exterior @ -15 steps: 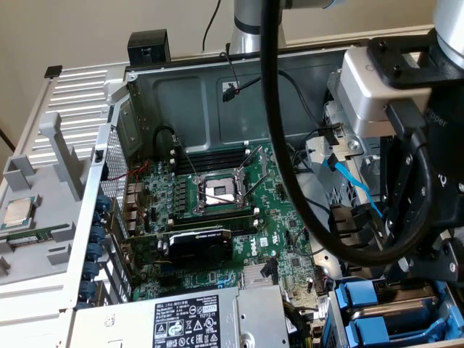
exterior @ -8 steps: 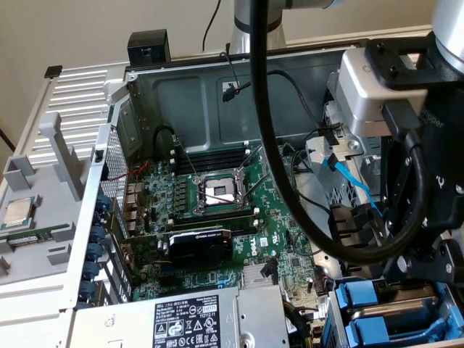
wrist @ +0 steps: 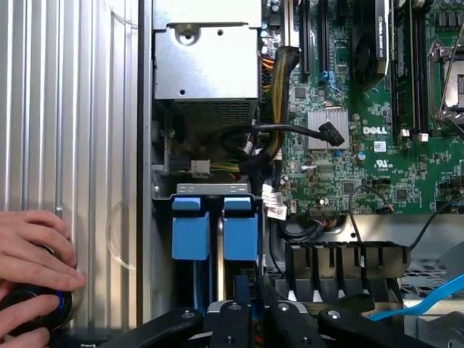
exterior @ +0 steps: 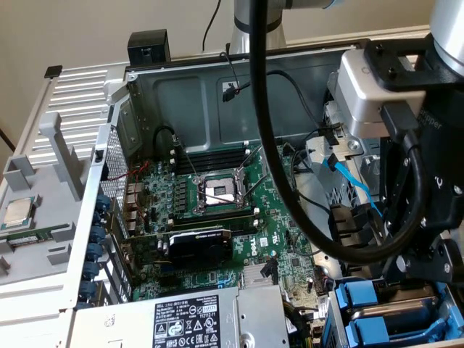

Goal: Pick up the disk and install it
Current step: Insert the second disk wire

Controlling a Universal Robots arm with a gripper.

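Background is just a plain beige wall. The working surface is really an opened Dell tower case lying on its side, with the motherboard and its empty CPU socket exposed. The disk sits on edge in the drive bay at the corner of the case. All you can make out is its blue frame, right beside a second blue frame and close to the power supply. The fingers hang directly over that blue frame, drawn almost together with a sliver of gap. I can't tell whether they're actually pinching the frame's edge or just sitting on top of it. My worry is that if the frame is even slightly skewed in its slot, pushing will wedge it against the neighbour or the bay rail instead of seating it. A grip that thin could also slide off the plastic. The light-blue SATA cable and the loose black cable are close enough to get dragged or trapped. The arm's own thick black hose drapes across the board and could snag. Someone's hand is on a round controller just outside the case wall.
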